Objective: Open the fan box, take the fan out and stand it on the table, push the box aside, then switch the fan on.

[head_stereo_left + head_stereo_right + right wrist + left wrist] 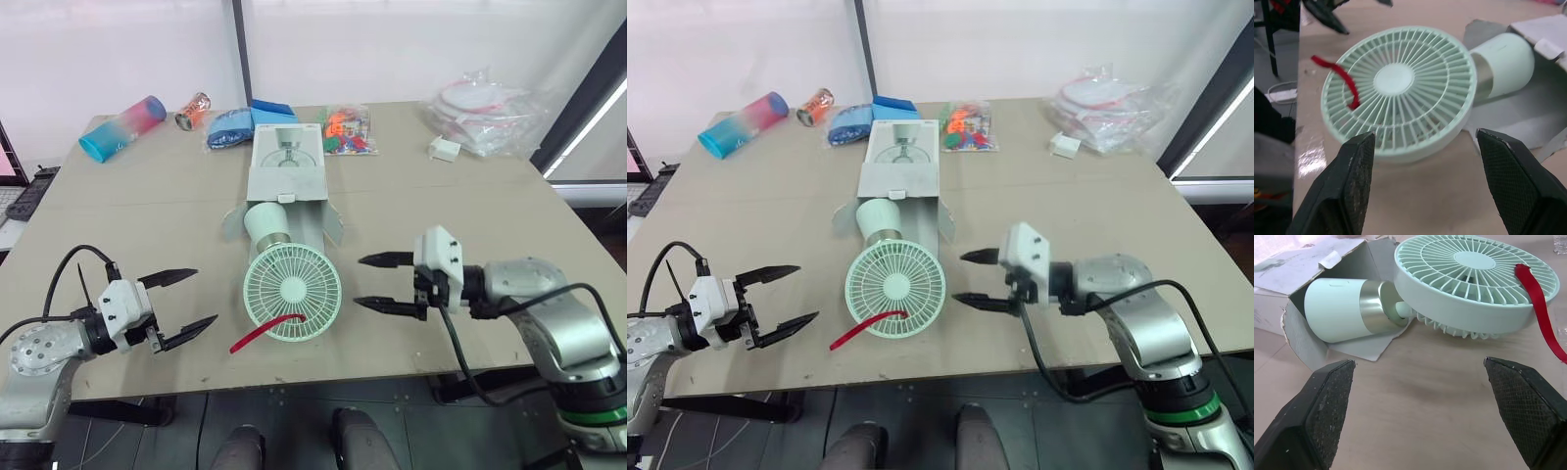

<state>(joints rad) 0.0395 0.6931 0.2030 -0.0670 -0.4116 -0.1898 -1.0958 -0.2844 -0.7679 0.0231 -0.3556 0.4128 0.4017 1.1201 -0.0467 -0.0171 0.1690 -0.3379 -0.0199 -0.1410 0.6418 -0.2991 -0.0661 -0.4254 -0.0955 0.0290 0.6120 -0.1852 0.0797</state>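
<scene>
Nearest, along the front edge of the tan worktop (147,206), the robot's two claws point inward at each other from either side of the fan. The left claw (204,295) hovers just above the surface on the left, its two black fingers spread wide and holding nothing. The right claw (359,281) sits on the right, closer to the fan, its fingers also wide apart and empty. Between them lies the pale green fan (292,291), not standing but flat on the worktop, its round grille facing upward. A red strap (265,333) curls from the grille's near rim out toward the front left. Neither claw touches the fan. Just behind the grille, the fan's base (265,223), a mint cylinder with a gold band, lies on its side in the mouth of the fan box (284,176). The box is a white carton lying flat in the middle of the worktop, its open end toward the robot with the flaps splayed out to both sides, and a picture of a fan printed on its far panel. Along the far edge are a pink and blue tube (122,127) at the left, a small can (193,108), a blue packet (240,125), a packet of colourful pieces (348,132), a small white block (444,149), and a clear plastic bag (485,113) at the right.
</scene>
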